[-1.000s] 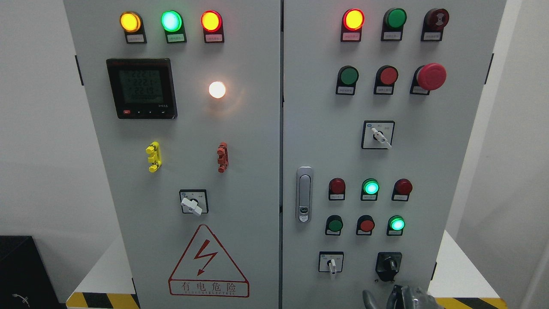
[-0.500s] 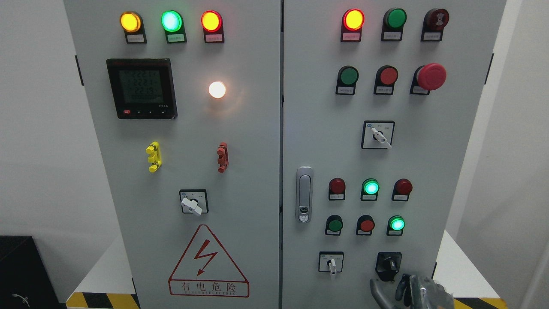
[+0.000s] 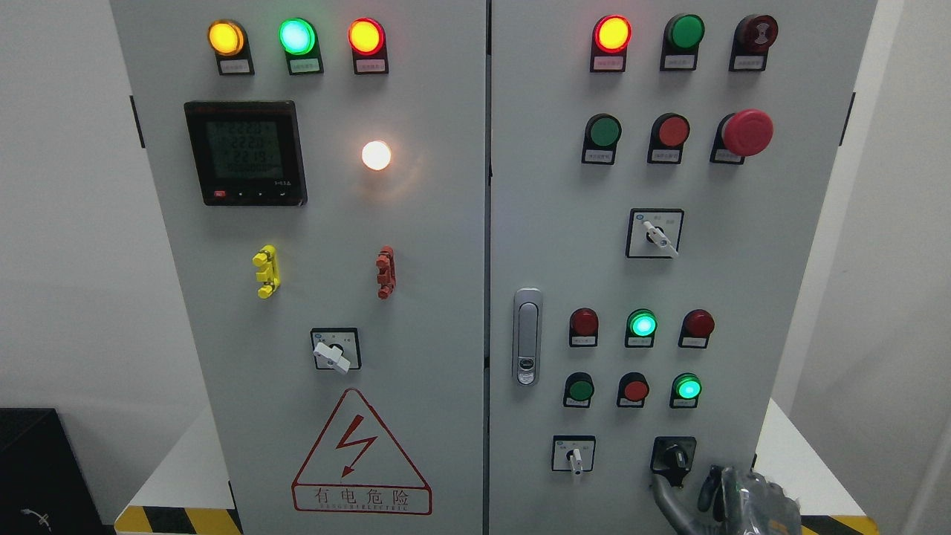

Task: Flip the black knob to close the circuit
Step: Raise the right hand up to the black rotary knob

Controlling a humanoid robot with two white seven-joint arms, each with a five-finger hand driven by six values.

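**Robot hand nears black knob on control cabinet**

The black knob (image 3: 674,455) sits low on the cabinet's right door (image 3: 787,297). The right hand (image 3: 732,499) hovers just below it, fingers loosely spread, holding nothing. It should pinch the knob's raised ridge squarely, then twist, avoiding the white selector switch (image 3: 573,455) beside it

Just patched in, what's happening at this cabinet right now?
The robot's right hand is at the bottom right of the electrical cabinet, just below the black knob on the right door. One finger reaches up to the knob's lower edge, but the hand has not gripped it. The knob's pointer tilts up and to the left. Several indicator lamps are lit. The left hand is out of view.
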